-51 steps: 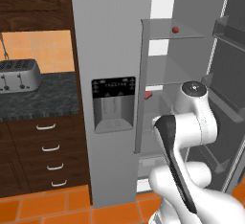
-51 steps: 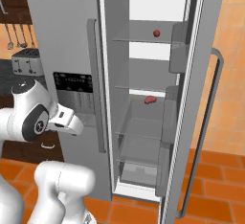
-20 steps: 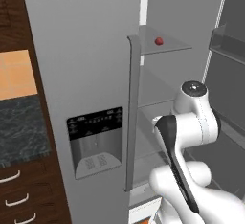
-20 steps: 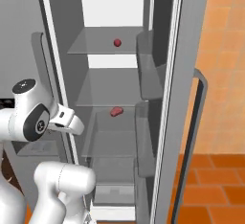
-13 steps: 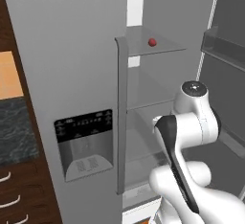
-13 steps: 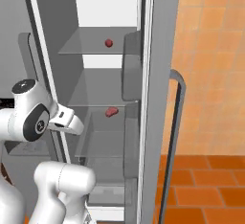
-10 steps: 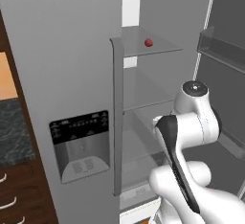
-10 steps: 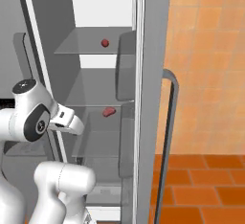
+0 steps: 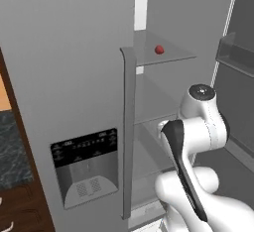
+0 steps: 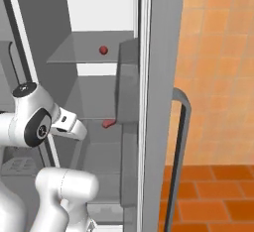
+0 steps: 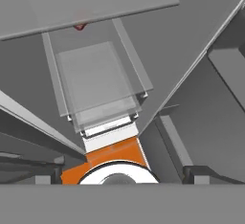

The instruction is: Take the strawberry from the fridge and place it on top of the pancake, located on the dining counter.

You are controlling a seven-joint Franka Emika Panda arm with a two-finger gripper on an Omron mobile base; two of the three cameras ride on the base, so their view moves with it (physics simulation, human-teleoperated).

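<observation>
One small relation governs what comes next: the strawberry [image 9: 159, 49] sits on the upper shelf [image 9: 171, 56] of the fridge [image 9: 74, 52], above and beyond the gripper [image 10: 78, 131], which hangs low at about the level of the shelf below. From the right base view the fruit lies up and a little to the right of the hand, well apart from it. It looks roundish to us, so we judge there is no long axis to line the fingers up with. There is one arm, so no choice of side.

We read the jaws as spread wide with nothing between them. The hand camera looks down into the lower fridge, over a clear drawer [image 11: 98, 82] towards the orange floor [image 11: 112, 153], so the hand points downward and not at the fruit. We think it will have to rise and tilt up before it can reach in.

The upper shelf is a flat grey plate with bare space all round the strawberry, which rests near its middle. A second, paler red item [image 10: 108, 123] lies on the lower shelf, near the hand; it is not the round fruit. The left door [image 9: 59, 102] is shut, its handle [image 9: 129, 127] close beside the opening. The right door [image 10: 163, 77] stands open with bins [image 9: 235, 52] on its inner face, which narrows the room on that side.
</observation>
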